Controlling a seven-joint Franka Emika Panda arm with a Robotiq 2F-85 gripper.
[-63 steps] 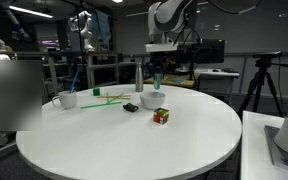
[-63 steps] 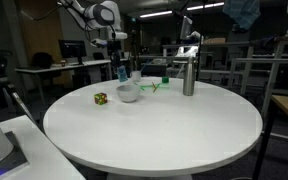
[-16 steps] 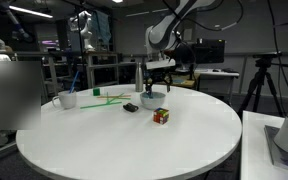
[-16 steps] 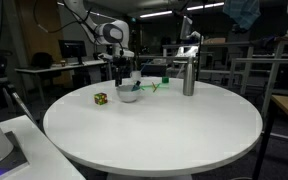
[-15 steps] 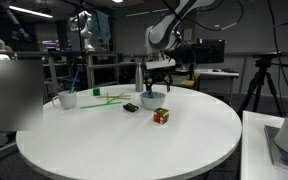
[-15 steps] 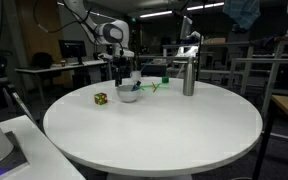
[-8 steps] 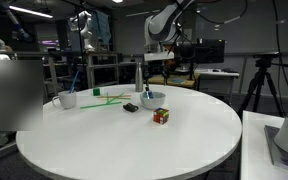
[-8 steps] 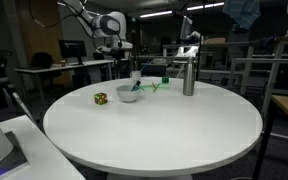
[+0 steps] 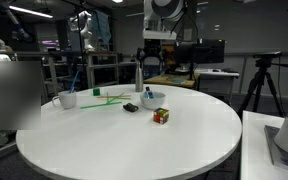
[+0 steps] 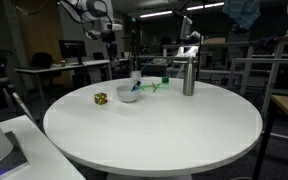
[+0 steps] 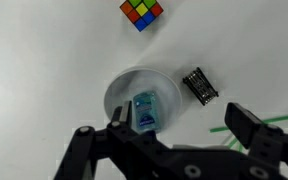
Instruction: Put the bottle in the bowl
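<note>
The small white bowl (image 11: 120, 90) sits on the round white table, and the teal-blue bottle (image 11: 145, 111) rests inside it. In both exterior views the bowl (image 9: 154, 98) (image 10: 127, 97) shows with the bottle (image 10: 135, 88) poking above its rim. My gripper (image 11: 180, 126) hangs well above the bowl, open, with nothing between its fingers. In the exterior views the gripper (image 9: 158, 42) (image 10: 109, 38) is raised high over the table, clear of bowl and bottle.
A colour cube (image 11: 142, 11) (image 9: 161, 116) lies near the bowl, and a small black object (image 11: 197, 85) lies beside it. Green sticks (image 9: 104, 97), a white cup (image 9: 68, 99) and a tall grey metal bottle (image 10: 188, 75) stand further off on the table (image 9: 134, 140).
My gripper has risen straight up from the bowl, now open and empty. The bottle has gone from my gripper into the bowl.
</note>
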